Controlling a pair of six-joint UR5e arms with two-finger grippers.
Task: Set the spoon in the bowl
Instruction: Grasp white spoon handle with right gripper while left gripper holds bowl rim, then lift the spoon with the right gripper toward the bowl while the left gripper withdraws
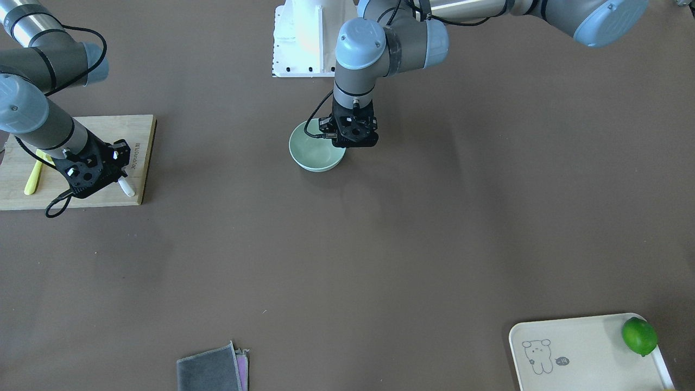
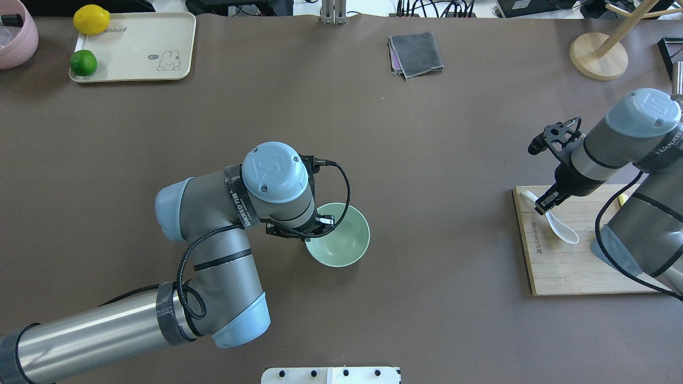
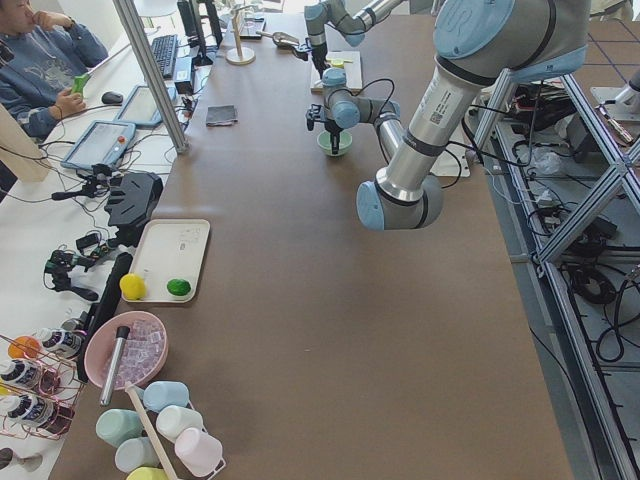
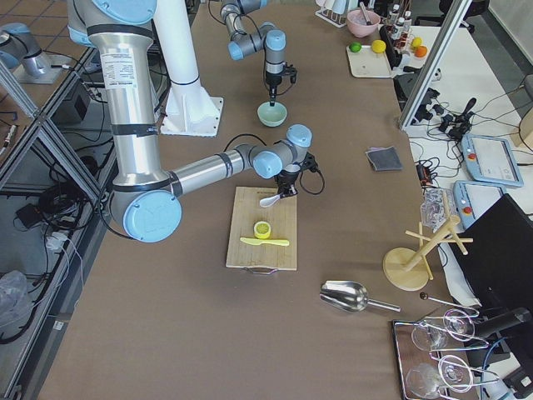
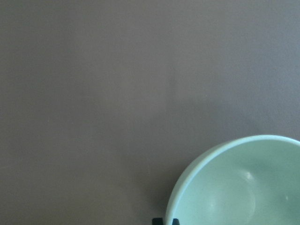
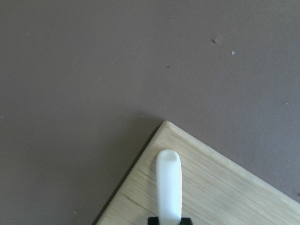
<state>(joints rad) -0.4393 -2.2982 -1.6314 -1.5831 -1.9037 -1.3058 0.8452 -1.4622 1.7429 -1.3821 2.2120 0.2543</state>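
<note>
Right gripper (image 2: 545, 204) narrow, closing on spoon (image 2: 561, 229) handle, spoon lying near board (image 2: 576, 269) corner. Bowl (image 2: 341, 242) well off board; left gripper (image 5: 165, 221) narrow astride its rim, seemingly steadying. Lift straight, keep scoop level, clear board edge.

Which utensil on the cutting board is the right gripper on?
The white spoon, handle between the right gripper's fingers; the yellow knife lies apart.

Left arm (image 2: 224, 256) elbow-bent, wrist vertical, left gripper (image 1: 350, 141) straight down, fingers (image 5: 157, 221) pinching bowl (image 2: 366, 237) rim. Right gripper (image 2: 547, 204) tilted low, closing on spoon (image 2: 563, 229) handle.
</note>
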